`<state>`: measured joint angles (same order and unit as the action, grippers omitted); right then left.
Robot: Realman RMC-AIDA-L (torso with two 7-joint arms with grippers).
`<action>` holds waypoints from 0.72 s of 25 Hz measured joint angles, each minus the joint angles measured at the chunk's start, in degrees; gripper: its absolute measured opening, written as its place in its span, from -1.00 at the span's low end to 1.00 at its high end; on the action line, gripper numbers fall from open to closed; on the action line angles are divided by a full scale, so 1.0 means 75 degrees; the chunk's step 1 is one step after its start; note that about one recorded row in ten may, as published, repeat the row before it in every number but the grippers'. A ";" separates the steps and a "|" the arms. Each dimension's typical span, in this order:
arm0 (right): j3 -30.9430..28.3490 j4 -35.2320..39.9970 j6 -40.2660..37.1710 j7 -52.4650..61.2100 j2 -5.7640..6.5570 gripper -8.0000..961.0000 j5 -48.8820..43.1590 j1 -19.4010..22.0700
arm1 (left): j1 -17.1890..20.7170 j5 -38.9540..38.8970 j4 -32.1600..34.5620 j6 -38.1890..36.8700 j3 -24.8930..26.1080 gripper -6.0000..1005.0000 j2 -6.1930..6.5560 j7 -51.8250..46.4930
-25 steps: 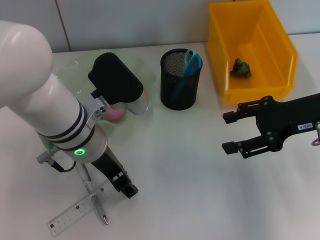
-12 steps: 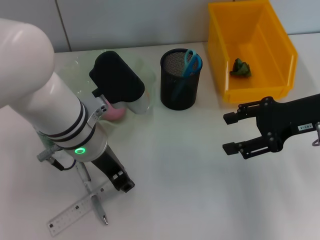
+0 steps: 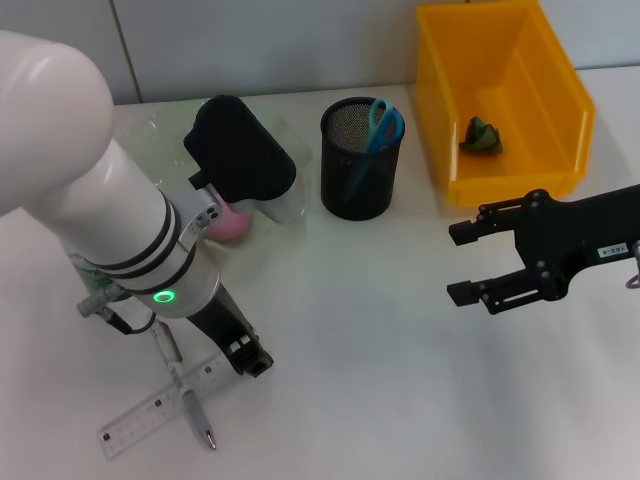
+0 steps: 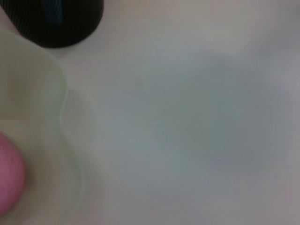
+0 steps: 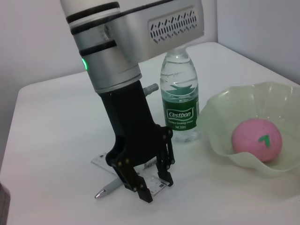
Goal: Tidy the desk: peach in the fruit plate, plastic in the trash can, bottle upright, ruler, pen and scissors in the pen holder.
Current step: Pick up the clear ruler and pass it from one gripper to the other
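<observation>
**Left arm closes on the ruler**

At the lower left of the head view, the ruler (image 3: 150,412) lies flat on the desk with the pen (image 3: 190,400) crossing over it. The left gripper (image 3: 252,360) hangs at the ruler's right end, and the right wrist view shows its fingers (image 5: 140,191) closed on the ruler's edge, tips down, holding it. A good pick here likely means straddling one item only, descending until the tips nearly graze the desk, and closing on the thin edge squarely; catching pen and ruler together risks a skewed grasp.

Above, in the upper left, the peach (image 3: 232,224) already sits in the fruit plate (image 5: 255,159), and the bottle (image 5: 181,101) stands upright. At top centre the pen holder (image 3: 361,172) holds the scissors (image 3: 381,124). At upper right the plastic (image 3: 481,136) lies in the trash can (image 3: 574,110). The right gripper (image 3: 462,262) waits open at centre right.
</observation>
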<state>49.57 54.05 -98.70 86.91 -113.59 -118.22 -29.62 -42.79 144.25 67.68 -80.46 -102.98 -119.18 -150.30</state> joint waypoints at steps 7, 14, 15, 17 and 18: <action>-0.0021 0.0000 -0.0015 0.0111 0.0058 0.62 -0.0012 0.0071 | 0.0053 -0.0106 0.0572 -0.0468 0.0579 -0.20 0.0013 -0.0081; -0.0122 -0.0045 -0.0024 0.0296 0.0156 0.62 -0.0013 0.0274 | 0.0146 -0.0867 0.1423 -0.1258 0.1847 -0.20 0.0056 -0.0080; -0.0169 -0.0054 -0.0010 0.0304 0.0159 0.62 -0.0013 0.0317 | 0.0163 -0.0993 0.1486 -0.1293 0.1976 -0.20 0.0058 -0.0064; -0.0252 -0.0087 0.0029 0.0308 0.0163 0.61 -0.0015 0.0376 | 0.0189 -0.1451 0.1550 -0.1357 0.2402 -0.20 0.0063 0.0039; -0.0309 -0.0113 0.0039 0.0320 0.0170 0.61 -0.0028 0.0395 | 0.0188 -0.1685 0.1536 -0.1377 0.2599 -0.20 0.0071 0.0105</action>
<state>47.26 53.20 -98.40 89.31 -112.31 -118.43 -26.66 -41.38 131.62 79.21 -90.79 -83.49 -118.65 -149.52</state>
